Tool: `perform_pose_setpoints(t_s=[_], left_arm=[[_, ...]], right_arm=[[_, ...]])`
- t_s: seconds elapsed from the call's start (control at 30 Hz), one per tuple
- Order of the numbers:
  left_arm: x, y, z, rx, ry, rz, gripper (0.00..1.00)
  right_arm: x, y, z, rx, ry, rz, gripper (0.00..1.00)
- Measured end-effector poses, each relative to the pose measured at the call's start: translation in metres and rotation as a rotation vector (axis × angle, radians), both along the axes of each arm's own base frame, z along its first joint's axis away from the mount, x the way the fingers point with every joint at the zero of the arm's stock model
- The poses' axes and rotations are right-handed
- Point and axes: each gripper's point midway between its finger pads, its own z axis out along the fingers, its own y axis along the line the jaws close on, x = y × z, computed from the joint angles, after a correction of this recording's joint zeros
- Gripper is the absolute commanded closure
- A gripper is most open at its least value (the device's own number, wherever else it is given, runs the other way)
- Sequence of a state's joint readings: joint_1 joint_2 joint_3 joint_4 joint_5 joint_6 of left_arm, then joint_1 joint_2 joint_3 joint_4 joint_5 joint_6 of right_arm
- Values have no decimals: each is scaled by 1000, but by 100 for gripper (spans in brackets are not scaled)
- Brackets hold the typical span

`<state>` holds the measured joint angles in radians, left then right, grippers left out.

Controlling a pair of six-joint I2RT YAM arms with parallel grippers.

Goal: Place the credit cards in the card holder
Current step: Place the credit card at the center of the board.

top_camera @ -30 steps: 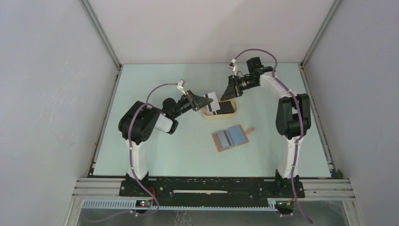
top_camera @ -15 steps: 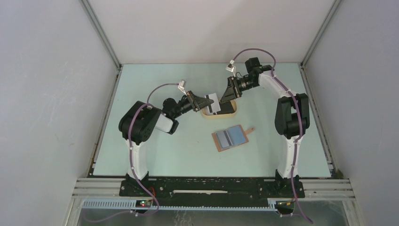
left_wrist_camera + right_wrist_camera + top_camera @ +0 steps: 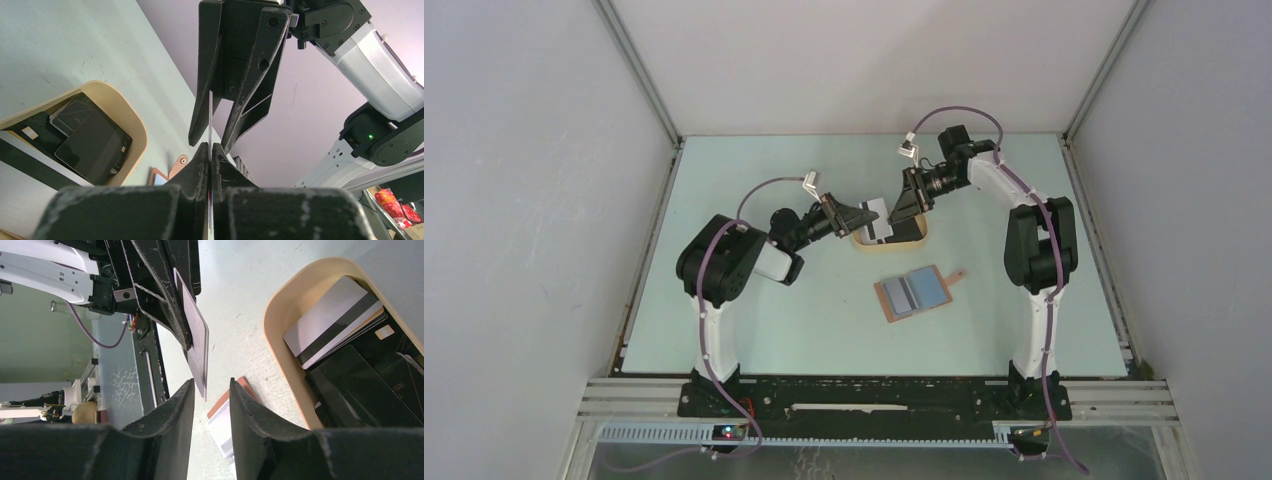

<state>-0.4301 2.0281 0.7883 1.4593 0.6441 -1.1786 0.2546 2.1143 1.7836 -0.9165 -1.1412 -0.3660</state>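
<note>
- Toward the far edge of the tabletop, about midway between its left and right edges, the left gripper is clamped tight on one credit card. The card is whitish with a dark stripe and is held in the air, over the left end of the oval beige tray.
- The right gripper faces it from the right. Its jaws stand apart, one on either side of the card's free edge. The right wrist view shows a gap beside the card, so this gripper has hold of nothing.
- Most of the other credit cards lie stacked inside the tray. A grey striped card rests on top, with black cards beneath and beside it.
- The card holder lies open and flat near the centre of the tabletop. It is on the near side of the tray and apart from it. Its light blue pockets face up and its snap tab points toward the far right corner.
</note>
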Motion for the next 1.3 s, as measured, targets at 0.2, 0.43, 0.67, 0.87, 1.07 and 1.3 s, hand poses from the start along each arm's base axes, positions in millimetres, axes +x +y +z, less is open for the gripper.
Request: perform_pose_setpoints(t_s=[0.2, 0.43, 0.67, 0.87, 1.07, 1.3], left_arm=[[0, 0, 0, 0, 0, 0, 100], [-1, 0, 0, 1, -1, -4, 100], [-2, -1, -1, 4, 1, -11, 100], [-2, -1, -1, 4, 1, -14, 100], [-2, -1, -2, 7, 5, -13, 100], [-1, -1, -5, 14, 14, -11, 100]], right_arm=[[2, -3, -1, -6, -3, -5, 62], [4, -4, -6, -9, 1, -7, 63], [4, -5, -8, -12, 12, -7, 64], [3, -4, -9, -13, 16, -4, 64], [2, -1, -13, -44, 19, -9, 63], [5, -1, -18, -80, 29, -34, 62]])
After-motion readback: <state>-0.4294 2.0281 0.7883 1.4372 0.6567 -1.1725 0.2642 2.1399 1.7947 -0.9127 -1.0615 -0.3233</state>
